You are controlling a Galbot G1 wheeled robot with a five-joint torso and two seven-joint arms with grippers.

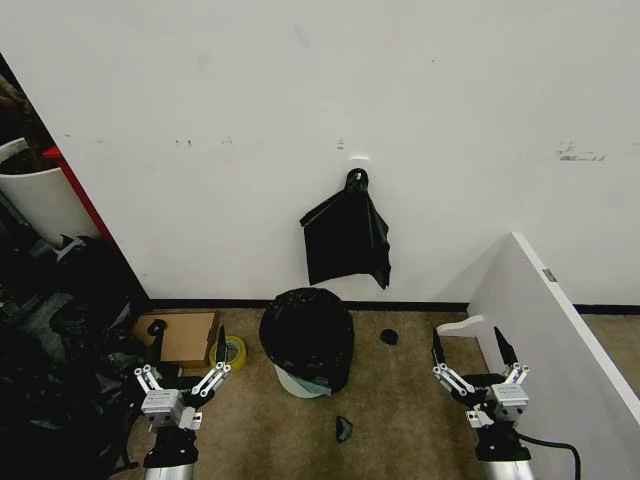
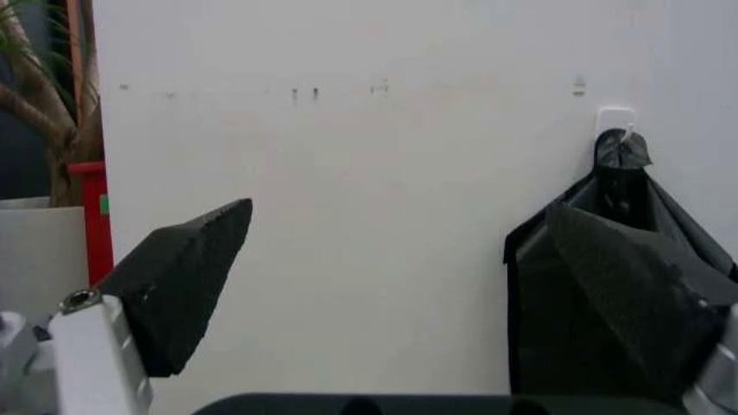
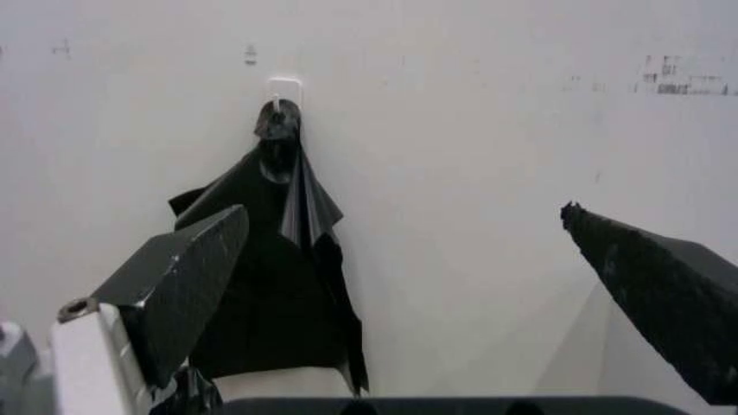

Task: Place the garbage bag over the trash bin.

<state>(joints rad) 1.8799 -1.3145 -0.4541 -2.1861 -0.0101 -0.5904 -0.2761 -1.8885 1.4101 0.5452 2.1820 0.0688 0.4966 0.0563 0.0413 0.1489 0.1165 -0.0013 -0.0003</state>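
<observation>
The glossy black plastic garbage bag [image 1: 308,335] sheathes the round cream-white trash bin [image 1: 296,384]; my left pincer [image 1: 183,379] and right pincer [image 1: 478,371] hover high, both gaping.

Right end effector [image 3: 461,285] agape — black bunch [image 3: 276,268] on wall hook [image 3: 283,86].
</observation>
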